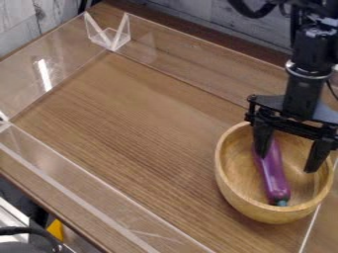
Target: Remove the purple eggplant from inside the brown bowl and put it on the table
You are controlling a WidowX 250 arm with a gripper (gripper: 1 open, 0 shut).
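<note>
Wood-grain boards with fine lengthwise lines make up the surface (132, 128), which is fenced by clear acrylic walls (79, 59) along its edges. At the lower right sits the brown bowl (235, 193), round, light tan, with a thick rim. Inside it lies the purple eggplant (274, 174), glossy and elongated, running from the upper part of the bowl's hollow down toward the near rim, its small teal-green stem tip at the lower end. The black arm (311, 59) comes down from the top right corner, and its tool (291, 150) points straight down over the bowl. The two dark fingers (262, 141) stand wide apart, one reaching into the bowl on the left of the eggplant's upper end, the other on the right near the bowl's far-right rim. The eggplant's upper end lies between them, and whether either finger touches it cannot be told. Nothing is held in the tool.
</note>
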